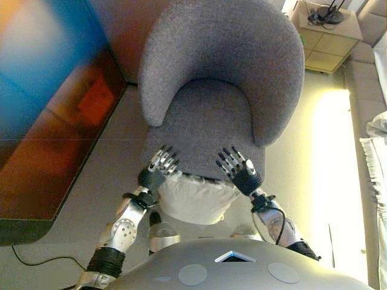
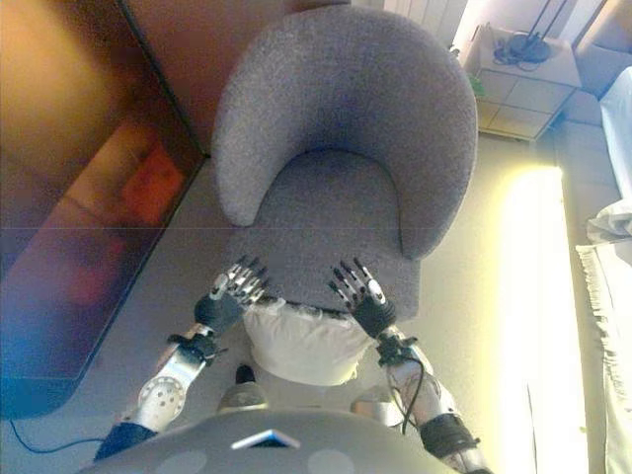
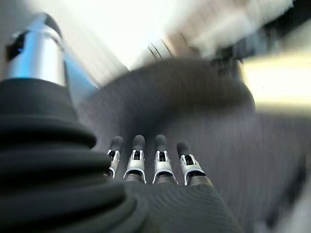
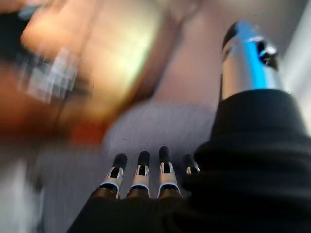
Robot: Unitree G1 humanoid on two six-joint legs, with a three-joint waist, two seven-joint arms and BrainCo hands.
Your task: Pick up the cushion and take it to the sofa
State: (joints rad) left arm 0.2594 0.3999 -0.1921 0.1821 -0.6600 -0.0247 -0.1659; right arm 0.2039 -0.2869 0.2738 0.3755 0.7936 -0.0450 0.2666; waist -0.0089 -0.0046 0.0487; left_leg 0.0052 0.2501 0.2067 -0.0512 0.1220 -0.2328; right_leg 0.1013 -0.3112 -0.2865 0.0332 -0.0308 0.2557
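Observation:
A white cushion (image 1: pixel 195 198) lies low between my two arms, at the front edge of a grey armchair (image 1: pixel 224 78), partly hidden by my wrists. My left hand (image 1: pixel 162 163) is open with straight fingers over the left front of the seat, just above the cushion's left corner. My right hand (image 1: pixel 237 168) is open with straight fingers over the right front of the seat, above the cushion's right corner. In the left wrist view the fingers (image 3: pixel 146 160) point straight at the grey seat. In the right wrist view the fingers (image 4: pixel 141 174) are also straight. Neither hand holds the cushion.
A dark glossy table top (image 1: pixel 48 109) fills the left side. A small cabinet (image 1: pixel 326 36) with cables on it stands at the back right. A light sofa edge with white cloth (image 1: pixel 375 157) runs along the right. Pale floor (image 1: pixel 326 181) lies between armchair and sofa.

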